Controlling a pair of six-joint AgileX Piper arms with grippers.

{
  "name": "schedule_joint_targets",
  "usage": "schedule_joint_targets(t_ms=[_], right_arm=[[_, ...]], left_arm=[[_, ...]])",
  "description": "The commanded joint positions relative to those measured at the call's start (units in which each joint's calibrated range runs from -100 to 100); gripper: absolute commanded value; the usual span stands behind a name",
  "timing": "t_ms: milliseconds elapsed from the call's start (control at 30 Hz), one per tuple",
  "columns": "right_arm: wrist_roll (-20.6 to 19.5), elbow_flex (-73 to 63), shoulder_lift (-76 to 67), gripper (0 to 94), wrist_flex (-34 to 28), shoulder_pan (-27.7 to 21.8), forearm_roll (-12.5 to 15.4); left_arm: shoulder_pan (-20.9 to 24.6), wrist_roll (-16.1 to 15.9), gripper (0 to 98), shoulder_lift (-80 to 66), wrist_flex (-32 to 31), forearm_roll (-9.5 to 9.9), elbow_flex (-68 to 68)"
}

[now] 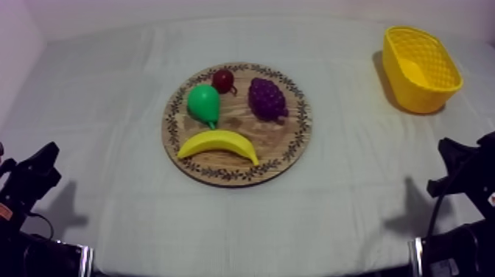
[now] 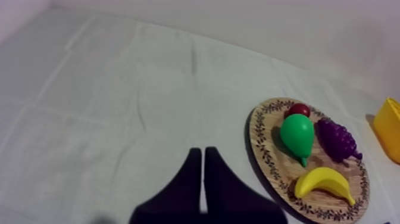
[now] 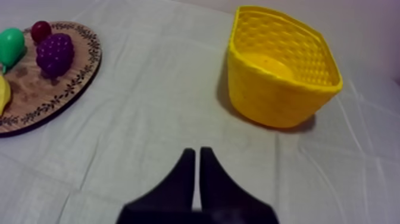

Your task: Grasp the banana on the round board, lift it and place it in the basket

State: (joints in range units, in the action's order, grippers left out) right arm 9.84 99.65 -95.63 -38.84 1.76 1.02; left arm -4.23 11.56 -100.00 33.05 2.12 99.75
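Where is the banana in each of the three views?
Top view: banana on the wooden board, in front of the pear.
Left wrist view: banana beside the pear's tip.
Right wrist view: yellow sliver of banana beside the pear.
Shared landmark: the pear.

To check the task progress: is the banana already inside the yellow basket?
No, the banana lies on the round wooden board, far from the yellow basket.

The tabletop (image 1: 103, 125) lies under a creased grey-white cloth (image 1: 346, 214). The round wooden board (image 1: 287, 144) rests near its centre. The yellow basket (image 1: 416, 92) stands well apart, at two o'clock from the board.
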Motion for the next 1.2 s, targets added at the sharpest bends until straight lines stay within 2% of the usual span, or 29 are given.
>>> schedule_joint_targets(t_ms=[0, 67, 300, 400, 533, 733, 967, 1167], right_arm=[[3.0, 0.0, 0.0, 0.5, 0.0, -0.6, 0.1], [3.5, 0.0, 0.0, 0.5, 0.1, -1.2, 0.0], [-1.2, -1.0, 5.1, 0.6, 1.7, -2.4, -0.7], [-1.4, -5.2, 10.5, 0.6, 1.9, -3.0, 0.3], [0.1, -15.0, 18.8, 0.6, 0.5, -3.5, 3.2], [3.0, -33.9, 31.8, 0.6, -4.8, -3.3, 7.7], [7.0, -57.2, 46.4, 0.6, -14.4, -3.4, 12.6], [9.5, -73.5, 56.7, 0.6, -23.3, -1.8, 14.7]], left_arm=[[0.0, 0.0, 0.1, 0.0, 0.0, 0.0, 0.0], [0.0, 0.0, 0.1, 0.0, 0.0, 0.0, 0.0], [0.0, 0.0, 0.1, 0.0, 0.0, 0.0, 0.0], [0.0, 0.0, 0.1, 0.0, 0.0, 0.0, 0.0], [0.0, 0.0, 0.1, 0.0, 0.0, 0.0, 0.0], [0.0, 0.0, 0.1, 0.0, 0.0, 0.0, 0.0], [0.0, 0.0, 0.1, 0.0, 0.0, 0.0, 0.0], [0.0, 0.0, 0.1, 0.0, 0.0, 0.0, 0.0]])
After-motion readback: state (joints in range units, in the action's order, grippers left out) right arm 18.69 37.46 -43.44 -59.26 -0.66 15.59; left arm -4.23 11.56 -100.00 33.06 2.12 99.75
